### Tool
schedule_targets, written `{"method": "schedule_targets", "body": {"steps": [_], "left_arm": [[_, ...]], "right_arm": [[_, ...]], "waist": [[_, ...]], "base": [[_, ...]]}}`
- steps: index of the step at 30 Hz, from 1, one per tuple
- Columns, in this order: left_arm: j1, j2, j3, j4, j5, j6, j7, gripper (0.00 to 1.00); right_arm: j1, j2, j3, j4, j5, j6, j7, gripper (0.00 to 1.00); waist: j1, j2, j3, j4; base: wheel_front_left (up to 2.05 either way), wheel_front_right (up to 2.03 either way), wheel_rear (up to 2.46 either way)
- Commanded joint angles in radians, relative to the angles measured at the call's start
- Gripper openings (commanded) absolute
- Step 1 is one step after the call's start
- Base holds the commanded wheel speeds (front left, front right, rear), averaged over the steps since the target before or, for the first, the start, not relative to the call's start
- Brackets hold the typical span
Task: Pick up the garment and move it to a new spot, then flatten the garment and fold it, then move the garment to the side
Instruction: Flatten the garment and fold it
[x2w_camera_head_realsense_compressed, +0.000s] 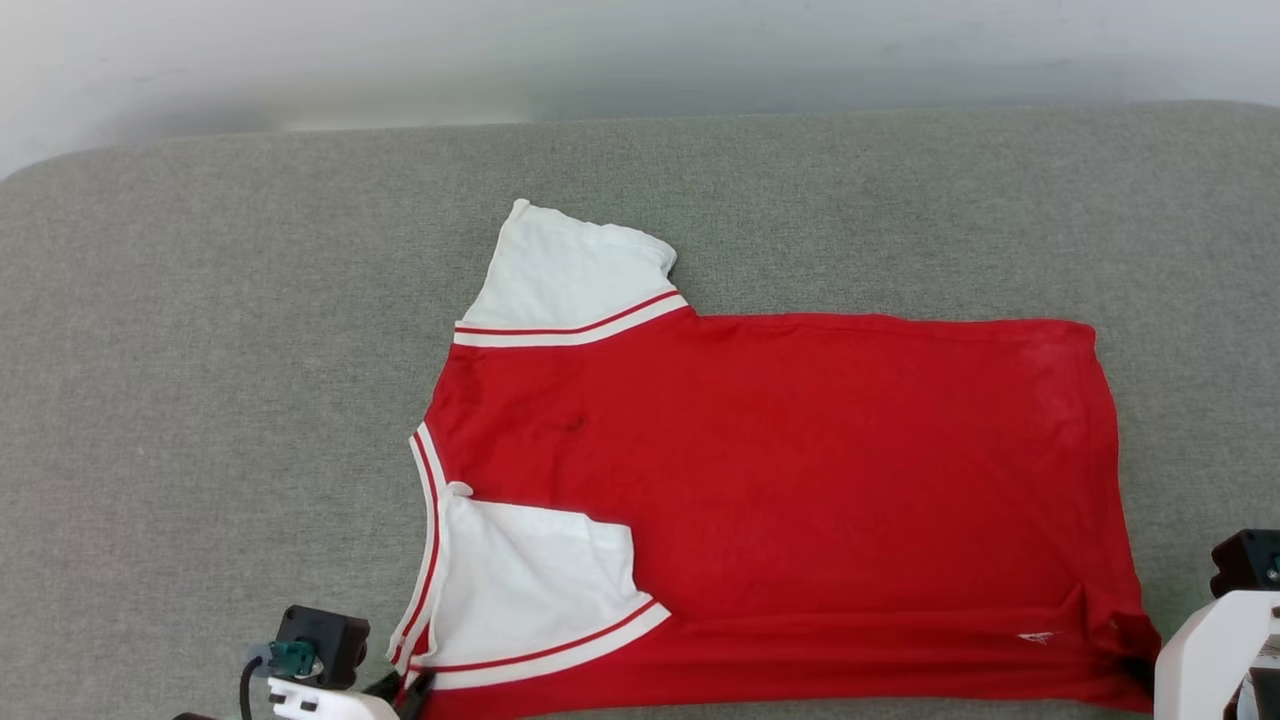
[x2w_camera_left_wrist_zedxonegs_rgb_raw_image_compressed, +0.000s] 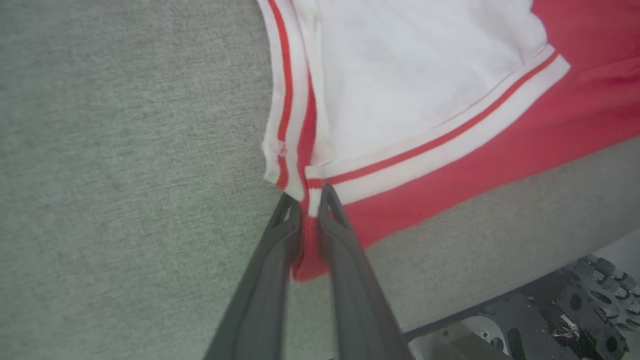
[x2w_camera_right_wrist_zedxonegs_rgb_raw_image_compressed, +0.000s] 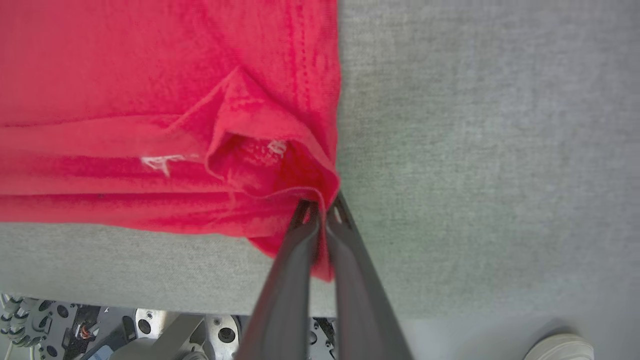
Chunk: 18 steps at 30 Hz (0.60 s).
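In the head view I saw the garment (x2w_camera_head_realsense_compressed: 800, 470) lying spread on the grey worktop (x2w_camera_head_realsense_compressed: 200, 350). It filled the middle and lower right of the frame, with its neck end to the left and its hem to the right. The red body lay mostly flat. The upper sleeve (x2w_camera_head_realsense_compressed: 570, 265), white, stuck out toward the top of the frame. The lower sleeve (x2w_camera_head_realsense_compressed: 540, 580), also white, was folded in over the red body near the bottom edge. The striped collar trim (x2w_camera_head_realsense_compressed: 428, 520) ran down the left edge of the cloth, and a small white logo (x2w_camera_head_realsense_compressed: 1037, 637) sat near the hem at the lower right.

My left pincer (x2w_camera_left_wrist_zedxonegs_rgb_raw_image_compressed: 306, 197) was narrow, nipped on the garment's corner where the collar trim met the lower sleeve's band. A tongue of red cloth showed between its two dark fingers in the left wrist view. My right pincer (x2w_camera_right_wrist_zedxonegs_rgb_raw_image_compressed: 320, 202) was pressed together on the hem corner, which bunched into a small raised fold just above the fingertips in the right wrist view. At the lower right of that view, the toe of a pale shoe (x2w_camera_right_wrist_zedxonegs_rgb_raw_image_compressed: 560, 347) showed on the floor.
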<state>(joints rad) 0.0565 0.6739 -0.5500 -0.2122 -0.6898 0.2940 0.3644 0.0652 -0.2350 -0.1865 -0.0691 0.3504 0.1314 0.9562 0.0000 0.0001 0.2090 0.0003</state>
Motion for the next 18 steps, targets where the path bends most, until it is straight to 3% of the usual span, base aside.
{"method": "schedule_targets", "body": {"steps": [1,9,18], "left_arm": [[-0.017,-0.005,0.000,0.020,0.008,-0.002,-0.013,1.00],[-0.056,-0.023,0.034,0.054,0.037,-0.001,-0.112,1.00],[-0.120,-0.062,0.116,0.055,0.107,-0.010,-0.399,1.00]], "right_arm": [[-0.010,-0.008,-0.005,0.016,-0.009,-0.001,-0.018,1.00],[-0.057,-0.014,-0.014,0.024,-0.001,-0.001,-0.109,1.00],[-0.125,-0.021,0.017,-0.049,0.027,-0.001,-0.347,1.00]], "waist": [[0.0000,-0.0001,-0.001,0.001],[0.0000,-0.0001,-0.024,0.000],[0.0000,-0.0001,-0.057,-0.011]], "base": [[0.00,0.00,0.00],[0.00,0.00,0.00],[0.00,0.00,0.00]]}}
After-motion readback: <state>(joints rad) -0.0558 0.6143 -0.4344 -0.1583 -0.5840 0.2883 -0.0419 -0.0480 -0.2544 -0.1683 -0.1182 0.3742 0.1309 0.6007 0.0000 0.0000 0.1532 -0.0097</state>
